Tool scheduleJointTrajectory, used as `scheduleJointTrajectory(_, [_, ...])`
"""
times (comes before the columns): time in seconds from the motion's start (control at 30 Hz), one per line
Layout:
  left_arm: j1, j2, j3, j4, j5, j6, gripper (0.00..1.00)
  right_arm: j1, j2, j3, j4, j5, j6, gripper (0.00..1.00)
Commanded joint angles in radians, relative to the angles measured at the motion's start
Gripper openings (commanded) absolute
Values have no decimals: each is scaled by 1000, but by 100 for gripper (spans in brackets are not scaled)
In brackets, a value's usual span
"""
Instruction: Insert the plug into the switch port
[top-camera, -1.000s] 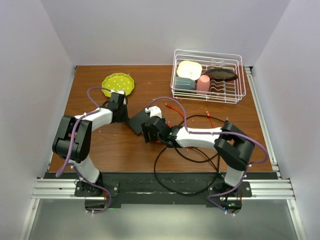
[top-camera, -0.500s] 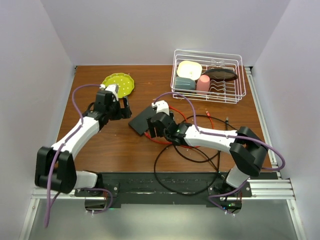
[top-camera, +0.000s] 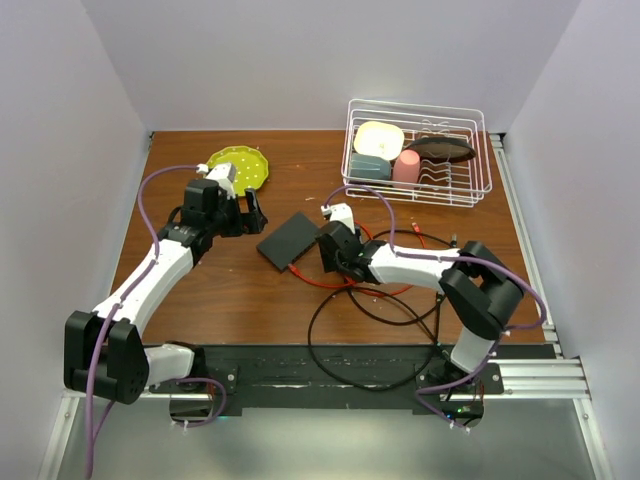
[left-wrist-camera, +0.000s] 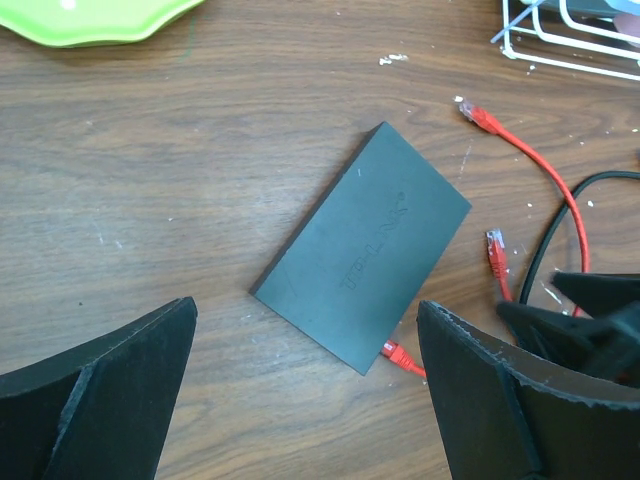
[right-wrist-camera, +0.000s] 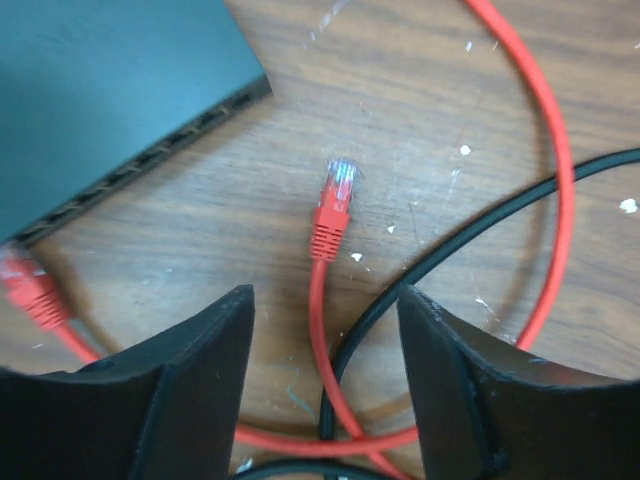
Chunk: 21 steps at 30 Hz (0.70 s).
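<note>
Though loose on the wood (right-wrist-camera: 420, 120), plug (right-wrist-camera: 333, 208) lengthwise ahead of open right claw (right-wrist-camera: 325, 295), tip outward; left claw (left-wrist-camera: 305, 305) agape.

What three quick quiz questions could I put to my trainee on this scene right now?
1. Fill in: the port row of the network switch faces the ___ gripper.
2. True or false: the right gripper is clamped on the loose red plug.
3. What does the left gripper hold? A) the network switch B) nothing C) the loose red plug

Key: 1 right; 2 false, its jaws stand open, clear of the plug; 3 B.
</note>
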<state>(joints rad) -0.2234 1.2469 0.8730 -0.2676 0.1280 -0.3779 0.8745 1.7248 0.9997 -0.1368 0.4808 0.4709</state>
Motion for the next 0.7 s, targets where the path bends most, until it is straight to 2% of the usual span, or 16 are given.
scheduleJointTrajectory(0.0, [1, -6, 23, 24, 12, 11, 97, -14, 53, 3, 51, -11, -18, 49])
scheduleJointTrajectory(0.07, [2, -3, 29, 19, 7, 17, 97, -17, 73, 16, 48, -11, -21, 44])
scheduleJointTrajectory(0.17, [2, -3, 27, 18, 5, 19, 97, -20, 104, 22, 45, -21, -14, 28])
scheduleJointTrajectory(0.2, [1, -6, 24, 21, 1, 16, 97, -23, 110, 23, 39, -25, -6, 12])
scheduleJointTrajectory(0.27, [2, -12, 21, 34, 4, 13, 97, -23, 104, 10, 49, -31, -11, 0])
scheduleJointTrajectory(0.37, [2, -33, 15, 47, 22, 20, 96, -23, 29, -35, 101, -54, -49, 0])
scheduleJointTrajectory(0.53, [2, -110, -26, 136, 71, 17, 96, -25, -131, -97, 132, -126, -202, 0])
scheduleJointTrajectory(0.67, [2, -174, -69, 231, 195, 19, 96, -23, -313, -148, 192, -290, -296, 0])
